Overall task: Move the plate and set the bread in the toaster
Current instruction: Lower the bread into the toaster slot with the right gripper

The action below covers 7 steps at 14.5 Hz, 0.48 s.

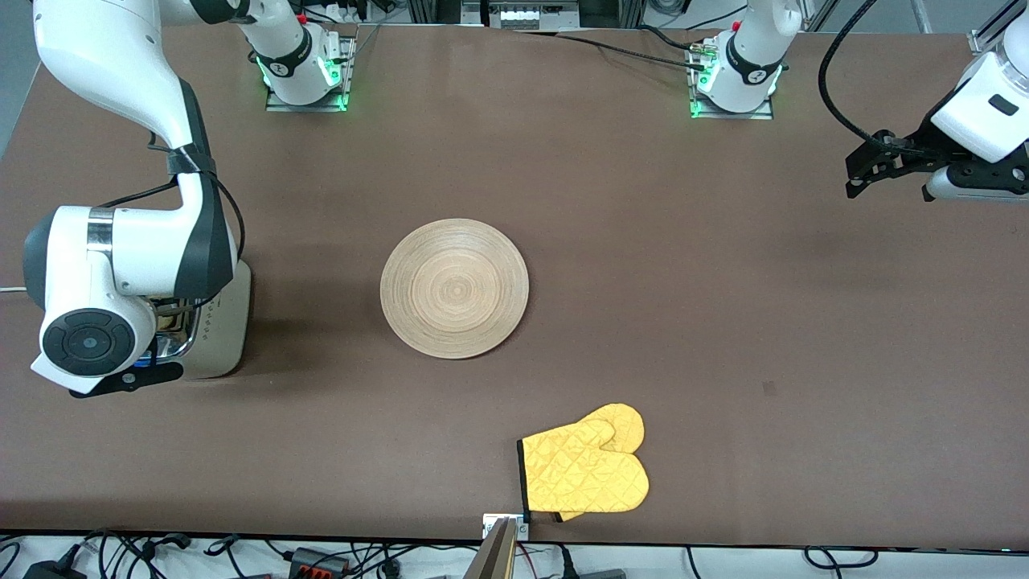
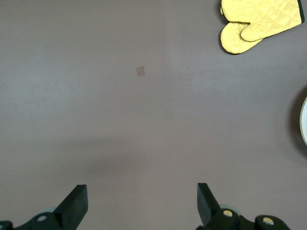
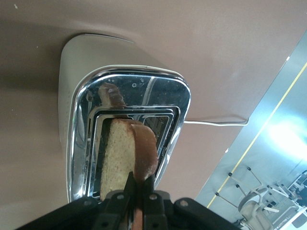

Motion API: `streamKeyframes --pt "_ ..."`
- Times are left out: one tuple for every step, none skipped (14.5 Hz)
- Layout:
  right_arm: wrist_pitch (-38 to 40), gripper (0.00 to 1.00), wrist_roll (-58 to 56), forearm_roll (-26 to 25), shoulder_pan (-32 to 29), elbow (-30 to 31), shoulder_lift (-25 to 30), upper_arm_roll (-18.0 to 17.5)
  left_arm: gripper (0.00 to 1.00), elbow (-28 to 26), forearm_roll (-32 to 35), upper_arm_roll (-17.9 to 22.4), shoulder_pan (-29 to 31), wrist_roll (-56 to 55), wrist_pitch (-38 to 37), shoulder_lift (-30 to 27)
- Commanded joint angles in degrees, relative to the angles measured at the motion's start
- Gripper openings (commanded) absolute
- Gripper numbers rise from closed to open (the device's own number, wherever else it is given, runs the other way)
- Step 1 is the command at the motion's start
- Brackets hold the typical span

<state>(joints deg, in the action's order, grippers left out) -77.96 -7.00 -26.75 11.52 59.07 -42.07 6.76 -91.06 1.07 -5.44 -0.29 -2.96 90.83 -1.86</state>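
The toaster (image 1: 227,322) stands at the right arm's end of the table, its chrome top (image 3: 84,124) under my right hand. My right gripper (image 3: 139,184) is shut on the dark crust of the bread (image 3: 120,155). The slice hangs upright over the toaster, its lower end at the mouth of one slot. The round wooden plate (image 1: 454,276) lies empty mid-table, and its rim (image 2: 304,122) shows in the left wrist view. My left gripper (image 1: 854,178) (image 2: 141,203) waits open above bare table at the left arm's end.
A yellow oven mitt (image 1: 585,470) (image 2: 259,24) lies near the table's front edge, nearer to the front camera than the plate. The toaster's white cord (image 3: 216,122) trails off the table beside it. Cables run along the edges by the arm bases.
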Motion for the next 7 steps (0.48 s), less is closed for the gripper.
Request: streamKeyframes --pt "0.1 0.36 1.1 0.4 0.1 -0.7 -0.4 0.0 1.00 1.8 -1.1 0.1 -0.2 -0.4 -1.3 0.7" --pt "0.1 0.80 0.9 0.8 -0.2 -0.6 -0.4 -0.1 1.00 1.8 -1.1 0.1 -0.2 -0.5 -1.3 0.7" --pt "0.1 1.00 0.9 1.8 -0.4 -0.7 -0.2 -0.1 1.00 1.8 -1.1 0.1 -0.2 -0.5 -1.3 0.7" --pt "0.3 1.00 0.8 3.7 -0.4 -0.8 0.2 0.1 1.00 1.8 -1.1 0.1 -0.2 -0.5 -1.3 0.7" --pt "0.4 1.00 0.8 4.4 -0.4 -1.0 0.4 0.3 1.00 1.8 -1.2 0.1 -0.2 -0.5 -1.3 0.7" --pt "0.6 1.00 1.0 4.6 -0.4 -1.1 1.0 0.3 1.00 1.8 -1.1 0.1 -0.2 -0.5 -1.3 0.7" --pt "0.7 1.00 1.0 6.4 -0.5 -1.1 2.4 0.4 1.00 1.8 -1.1 0.1 -0.2 -0.5 -1.3 0.7"
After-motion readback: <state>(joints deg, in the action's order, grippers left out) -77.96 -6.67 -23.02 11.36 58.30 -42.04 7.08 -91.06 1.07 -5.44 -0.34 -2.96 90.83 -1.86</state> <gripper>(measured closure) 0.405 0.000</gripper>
